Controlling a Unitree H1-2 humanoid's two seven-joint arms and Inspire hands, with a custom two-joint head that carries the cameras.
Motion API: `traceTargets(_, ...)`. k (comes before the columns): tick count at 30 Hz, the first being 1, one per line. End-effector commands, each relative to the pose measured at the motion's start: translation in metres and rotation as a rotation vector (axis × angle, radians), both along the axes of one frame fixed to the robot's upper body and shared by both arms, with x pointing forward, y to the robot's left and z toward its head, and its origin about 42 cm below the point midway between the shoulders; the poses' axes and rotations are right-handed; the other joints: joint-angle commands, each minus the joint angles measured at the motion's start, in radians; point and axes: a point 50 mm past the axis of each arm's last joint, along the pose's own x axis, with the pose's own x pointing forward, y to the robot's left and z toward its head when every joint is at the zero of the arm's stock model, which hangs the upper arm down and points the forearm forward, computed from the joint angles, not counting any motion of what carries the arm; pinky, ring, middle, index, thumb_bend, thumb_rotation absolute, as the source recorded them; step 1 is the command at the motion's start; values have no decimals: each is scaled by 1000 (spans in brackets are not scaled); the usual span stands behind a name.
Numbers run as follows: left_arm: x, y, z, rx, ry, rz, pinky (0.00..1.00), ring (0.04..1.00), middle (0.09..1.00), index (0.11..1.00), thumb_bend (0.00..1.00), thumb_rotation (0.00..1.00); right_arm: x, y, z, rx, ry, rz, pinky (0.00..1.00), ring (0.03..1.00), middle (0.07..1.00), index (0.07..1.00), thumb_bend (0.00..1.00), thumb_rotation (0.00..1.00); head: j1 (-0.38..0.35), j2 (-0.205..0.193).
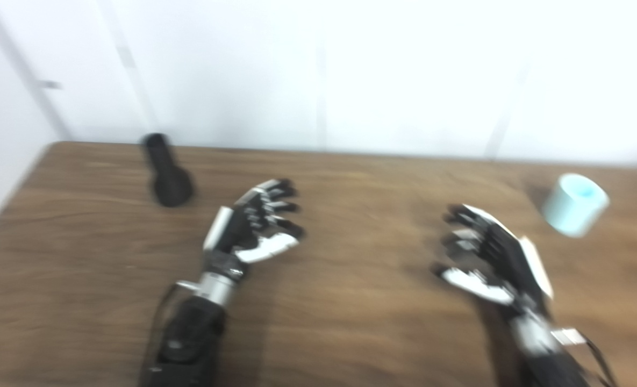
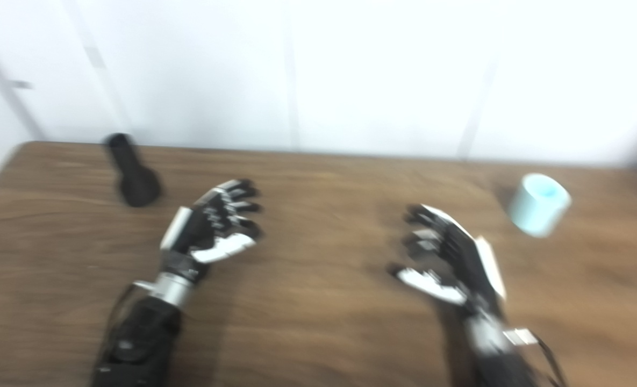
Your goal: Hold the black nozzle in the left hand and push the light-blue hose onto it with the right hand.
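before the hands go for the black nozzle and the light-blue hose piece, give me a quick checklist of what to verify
1. Left hand free: ok, fingers apart, holding nothing.
2. Right hand free: ok, open and empty.
3. Black flared plastic nozzle reachable: ok, standing on the brown wooden table, beyond and to the left of the left hand, nothing between them.
4. Short light-blue hose piece reachable: ok, on the table beyond and to the right of the right hand, apart from it.
5. Picture sharp enough for fine aiming: not ok, both views are blurred.
6. Exact tilt of the hose opening: cannot tell.
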Motion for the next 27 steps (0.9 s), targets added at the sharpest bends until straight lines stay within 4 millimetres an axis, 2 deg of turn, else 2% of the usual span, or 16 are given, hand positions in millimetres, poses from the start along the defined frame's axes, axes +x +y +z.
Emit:
traceTargets(1, -19, -15, -44, -26, 112, 1, 597, 705, 781, 783, 713, 60, -7, -14, -5, -7, 10, -15, 433, 568, 729, 744, 643, 1, 15, -8)
traceTargets(2, -19, -19, -45, -27, 111, 1, 604, 708, 783, 788, 714, 65, -8, -13, -2, -30, 14, -28, 432, 569, 733, 750, 619, 0, 26, -16)
traceTargets(7, -19, -25, -38, -15, 80, 23, 607, 721, 788, 801, 697, 23, -12, -7, 9, -106, 19, -76, 353, 510, 684, 705, 643, 0, 27, -21)
traceTargets(9, -18, -22, -29, 9, 41, 53, 603, 708, 771, 791, 708, 45, -12, -8, 10, -125, 17, -82, 343, 491, 661, 682, 676, 71, 26, -19)
traceTargets(10, -17, -20, -23, 37, 10, 96, 642, 728, 779, 798, 666, 56, -11, -8, 11, -131, 13, -81, 343, 487, 655, 674, 688, 97, 23, -14)
traceTargets(11, -17, -18, -19, 55, -10, 127, 631, 716, 759, 774, 656, 55, -11, -8, 11, -133, 12, -80, 340, 483, 653, 669, 691, 110, 23, -14)
traceTargets(12, -16, -16, -13, 117, -53, 195, 730, 775, 787, 786, 559, 28, -11, -7, 11, -135, 11, -79, 336, 479, 651, 664, 696, 121, 20, -11)
traceTargets(14, -16, -11, -3, 204, -132, 341, 653, 725, 735, 727, 580, 7, -11, -7, 11, -133, 16, -79, 336, 478, 649, 660, 701, 136, 23, -10)
traceTargets(16, -17, -1, 6, 242, -205, 498, 680, 750, 745, 721, 565, 1, -11, -7, 11, -134, 19, -78, 333, 476, 643, 654, 708, 145, 24, -10)
traceTargets(19, -16, 17, 17, 223, -262, 626, 639, 727, 748, 731, 593, 12, -11, -6, 12, -133, 21, -78, 329, 472, 638, 649, 711, 147, 24, -4)
traceTargets(22, -16, 36, 27, 236, -283, 648, 642, 743, 782, 782, 606, 100, -11, -5, 13, -130, 23, -78, 329, 468, 641, 648, 700, 113, 24, -4)
traceTargets(24, -14, 51, 35, 279, -299, 652, 674, 787, 826, 830, 669, 187, -11, -5, 14, -130, 23, -77, 332, 471, 644, 656, 684, 77, 27, 0)
traceTargets(27, -10, 78, 52, 360, -346, 642, 685, 795, 847, 857, 706, 224, -11, -4, 15, -123, 23, -72, 336, 478, 650, 661, 683, 107, 26, 2)
